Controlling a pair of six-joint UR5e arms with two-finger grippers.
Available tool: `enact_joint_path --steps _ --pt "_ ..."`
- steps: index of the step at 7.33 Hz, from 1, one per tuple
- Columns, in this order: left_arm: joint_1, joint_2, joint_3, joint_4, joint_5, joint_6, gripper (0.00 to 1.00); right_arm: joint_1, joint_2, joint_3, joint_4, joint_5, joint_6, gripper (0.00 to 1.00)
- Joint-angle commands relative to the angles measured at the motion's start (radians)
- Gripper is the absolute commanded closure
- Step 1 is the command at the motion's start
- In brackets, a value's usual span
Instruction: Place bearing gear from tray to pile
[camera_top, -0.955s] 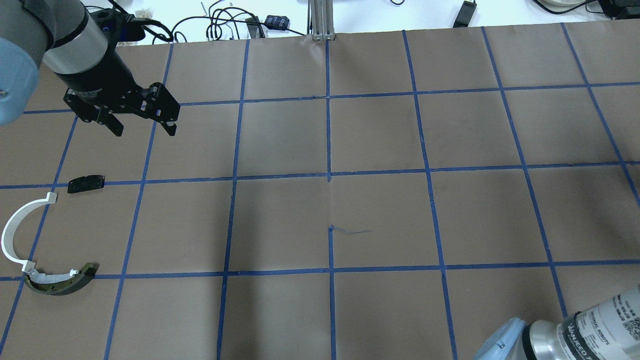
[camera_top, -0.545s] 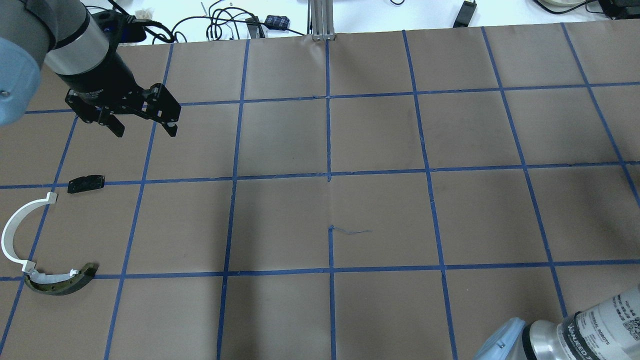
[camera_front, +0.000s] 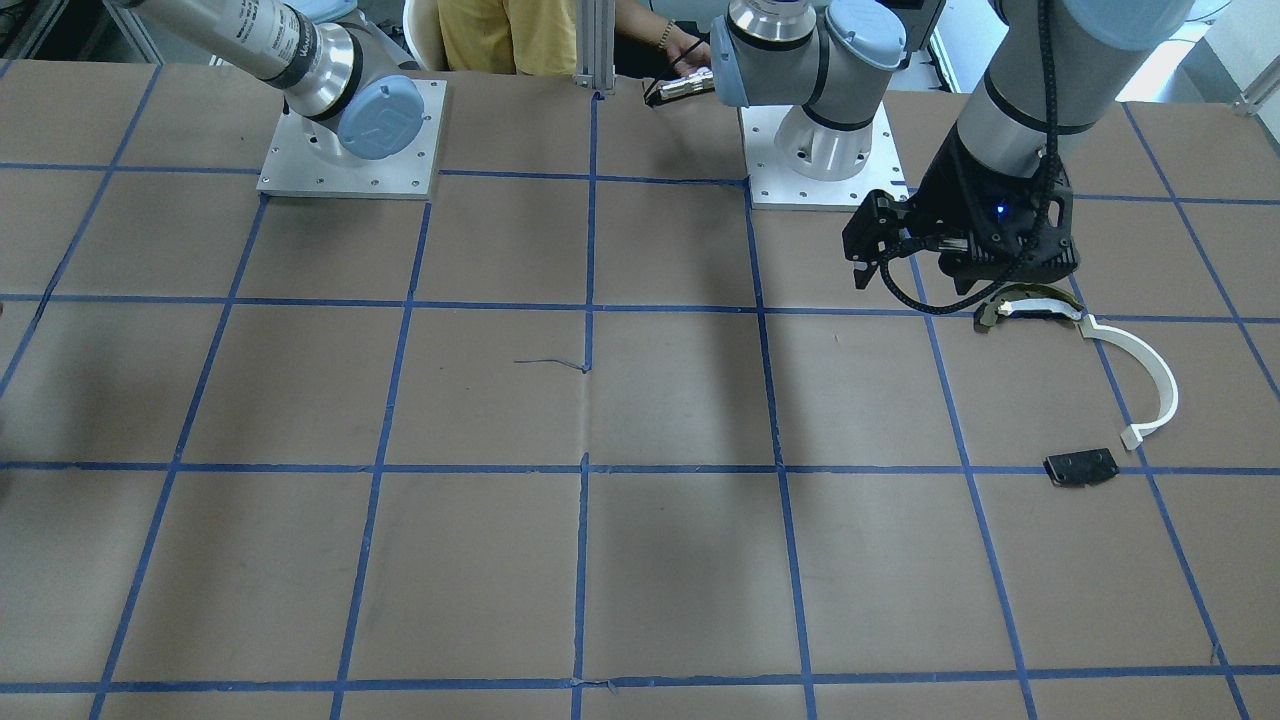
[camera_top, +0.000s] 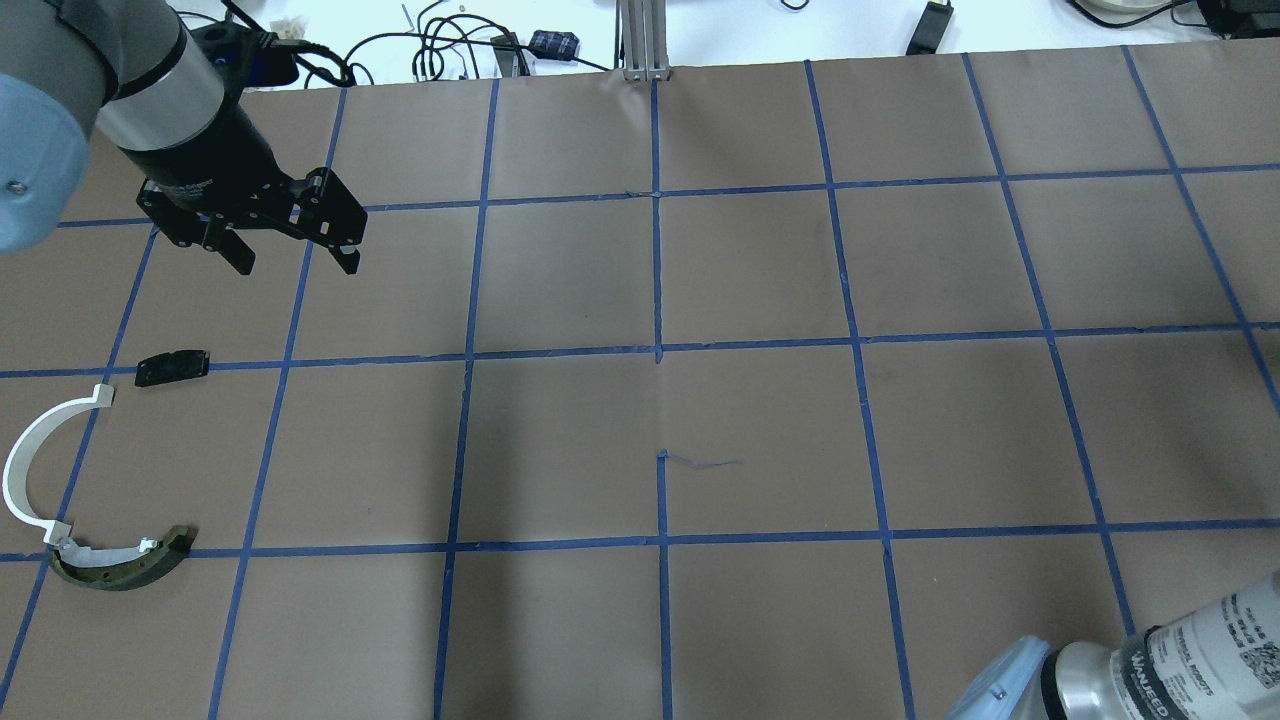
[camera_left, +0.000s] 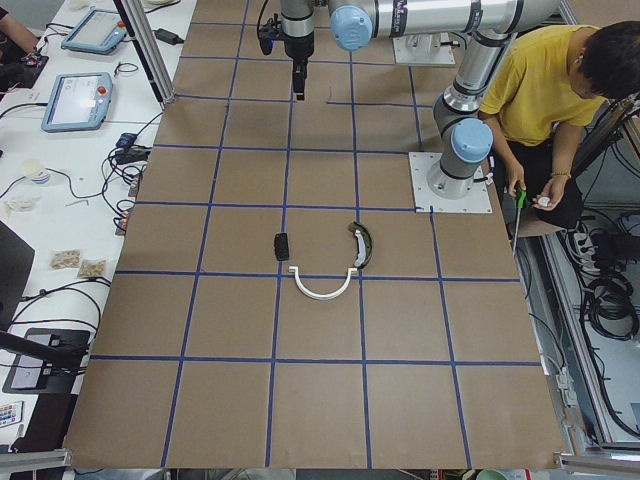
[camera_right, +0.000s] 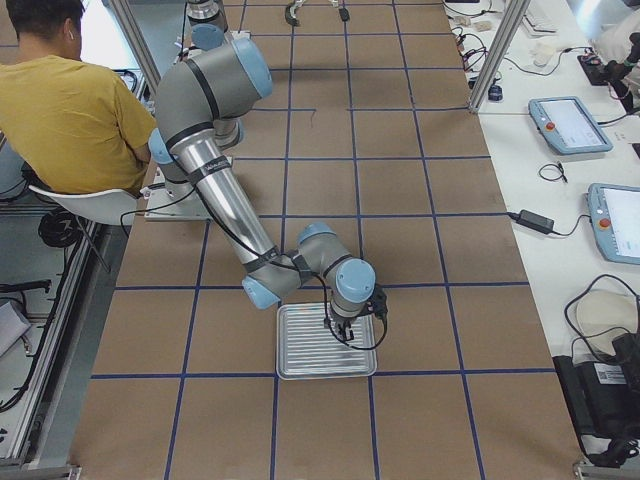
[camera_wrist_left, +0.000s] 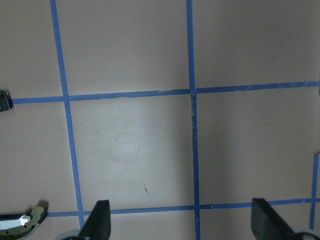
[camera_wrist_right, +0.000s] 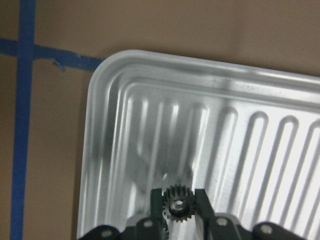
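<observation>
My right gripper (camera_wrist_right: 178, 200) is shut on the small dark bearing gear (camera_wrist_right: 178, 206), just over the ribbed floor of the silver tray (camera_wrist_right: 120, 100), near one of its corners. The tray (camera_right: 300, 362) and that gripper (camera_right: 340, 335) also show in the exterior right view. The pile lies on the table's left side: a white curved strip (camera_top: 30, 460), a dark arc with a yellowish edge (camera_top: 120, 570) and a flat black plate (camera_top: 172, 367). My left gripper (camera_top: 295, 262) hangs open and empty above the table, beyond the black plate.
The table is brown paper with a grid of blue tape (camera_top: 657, 350). Cables and a metal post (camera_top: 640, 40) sit along the far edge. A person in a yellow shirt (camera_left: 540, 90) sits behind the robot bases.
My left gripper has barely moved, still open. The right arm's elbow at the lower right has barely moved either.
</observation>
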Motion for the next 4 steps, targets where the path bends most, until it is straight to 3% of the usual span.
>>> enact_joint_path --steps 1,3,4 --pt "0.000 -0.002 0.000 0.002 0.002 0.000 0.00 0.139 -0.144 0.058 0.043 0.003 0.099 1.00" --pt "0.000 -0.001 -0.001 0.002 0.000 0.000 0.00 0.352 -0.334 0.269 0.093 0.047 0.412 1.00" --pt "0.000 -0.002 -0.001 0.000 -0.001 0.000 0.00 0.574 -0.382 0.306 0.064 0.074 0.657 1.00"
